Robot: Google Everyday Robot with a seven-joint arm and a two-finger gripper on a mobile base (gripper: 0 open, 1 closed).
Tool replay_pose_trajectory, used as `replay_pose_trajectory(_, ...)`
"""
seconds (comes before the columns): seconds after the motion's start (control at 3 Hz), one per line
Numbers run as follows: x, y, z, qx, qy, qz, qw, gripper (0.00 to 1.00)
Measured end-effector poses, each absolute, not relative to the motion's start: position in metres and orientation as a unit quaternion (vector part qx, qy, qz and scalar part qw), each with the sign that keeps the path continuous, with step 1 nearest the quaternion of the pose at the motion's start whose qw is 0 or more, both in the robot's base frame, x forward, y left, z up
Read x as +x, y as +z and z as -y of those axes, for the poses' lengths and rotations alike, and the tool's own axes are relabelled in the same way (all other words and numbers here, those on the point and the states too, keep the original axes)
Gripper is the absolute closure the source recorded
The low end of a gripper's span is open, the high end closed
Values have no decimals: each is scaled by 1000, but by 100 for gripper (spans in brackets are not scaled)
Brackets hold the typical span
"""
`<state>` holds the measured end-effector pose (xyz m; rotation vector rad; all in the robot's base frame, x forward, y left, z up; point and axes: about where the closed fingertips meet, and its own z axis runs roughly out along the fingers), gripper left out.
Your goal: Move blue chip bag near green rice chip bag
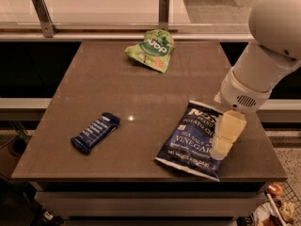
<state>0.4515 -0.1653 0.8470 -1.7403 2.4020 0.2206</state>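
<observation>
The blue chip bag [190, 142] lies flat near the table's front right, navy with white "Sea Salt & Vinegar" lettering. The green rice chip bag [152, 50] lies at the table's far middle, well apart from it. My gripper [225, 139] hangs from the white arm [263, 65] at the right and sits over the blue bag's right edge, its cream-coloured fingers pointing down toward the bag.
A small narrow blue bar wrapper [95, 132] lies at the table's front left. The brown table [117, 84] has a railing with metal posts [163, 11] behind it. The table's front and right edges are close to the blue bag.
</observation>
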Motion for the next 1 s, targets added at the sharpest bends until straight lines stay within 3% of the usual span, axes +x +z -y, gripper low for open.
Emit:
replay_pose_trajectory(0.33,442,838,148,-580,106,-802,97,0)
replay_pose_trajectory(0.67,436,819,123,-577,156,-793,119,18)
replay_pose_trajectory(1.0,435,819,118,-576,163,-791,124,41)
